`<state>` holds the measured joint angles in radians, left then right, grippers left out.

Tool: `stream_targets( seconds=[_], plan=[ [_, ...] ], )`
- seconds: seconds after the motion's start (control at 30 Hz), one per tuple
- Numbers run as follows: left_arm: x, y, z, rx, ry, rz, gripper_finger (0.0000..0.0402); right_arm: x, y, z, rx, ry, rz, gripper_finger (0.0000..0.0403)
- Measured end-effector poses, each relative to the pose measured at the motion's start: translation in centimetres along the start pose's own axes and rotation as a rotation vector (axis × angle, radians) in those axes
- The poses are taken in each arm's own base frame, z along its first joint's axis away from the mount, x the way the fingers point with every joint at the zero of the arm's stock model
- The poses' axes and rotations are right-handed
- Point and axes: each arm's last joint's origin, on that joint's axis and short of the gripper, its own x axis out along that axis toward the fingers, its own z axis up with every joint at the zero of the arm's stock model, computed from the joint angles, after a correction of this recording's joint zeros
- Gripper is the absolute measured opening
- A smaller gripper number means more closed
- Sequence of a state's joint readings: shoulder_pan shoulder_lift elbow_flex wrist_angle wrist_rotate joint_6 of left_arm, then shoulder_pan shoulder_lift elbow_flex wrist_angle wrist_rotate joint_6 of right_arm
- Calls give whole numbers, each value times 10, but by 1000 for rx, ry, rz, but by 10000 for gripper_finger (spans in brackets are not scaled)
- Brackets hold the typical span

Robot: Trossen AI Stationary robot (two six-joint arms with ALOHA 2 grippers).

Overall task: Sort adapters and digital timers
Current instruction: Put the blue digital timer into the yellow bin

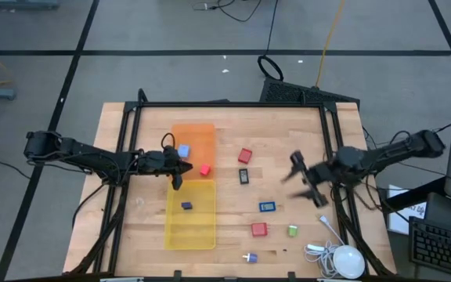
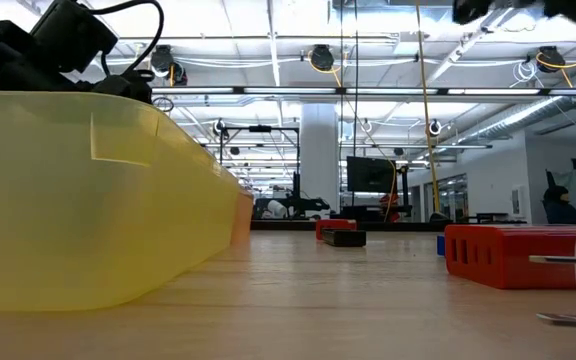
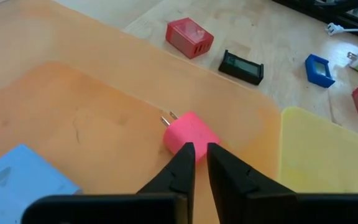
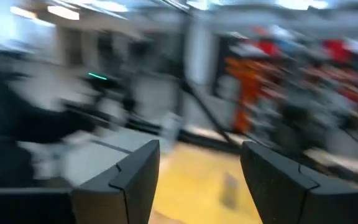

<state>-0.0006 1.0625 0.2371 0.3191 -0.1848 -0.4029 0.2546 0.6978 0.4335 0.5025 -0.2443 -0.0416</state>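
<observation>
pink chunky adapter (image 3: 190, 132) with metal prongs, left gripper (image 3: 195, 155) jaws nearly closed, right gripper (image 4: 197, 180) jaws apart

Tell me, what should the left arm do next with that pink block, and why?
Probably lift away from it. The pink adapter already lies in the orange tray beside a light blue adapter, and the left tool, fingers nearly shut, sits just to the left of it without gripping it. A red adapter waits outside.
</observation>
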Motion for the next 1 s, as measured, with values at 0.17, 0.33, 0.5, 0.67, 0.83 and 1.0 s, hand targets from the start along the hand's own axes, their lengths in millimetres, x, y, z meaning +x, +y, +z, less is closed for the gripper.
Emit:
stream_targets(
  seconds=[0.17,0.33,0.5,0.67,0.83,1.0],
  plan=[
    [0,0,0,-32,0,0,62,13,32,-3,50,-19,208,233],
    [0,0,0,-52,0,0,74,32,54,-32,-27,155,75,242],
    [0,0,0,-52,0,0,82,38,53,-79,8,492,-202,234],
    [0,0,0,-57,0,0,82,36,48,-114,85,716,-308,227],
    [0,0,0,-104,1,-1,95,38,43,-138,139,814,-375,235],
    [0,0,0,-104,-4,10,131,37,44,-156,183,892,-392,261]
  ],
)
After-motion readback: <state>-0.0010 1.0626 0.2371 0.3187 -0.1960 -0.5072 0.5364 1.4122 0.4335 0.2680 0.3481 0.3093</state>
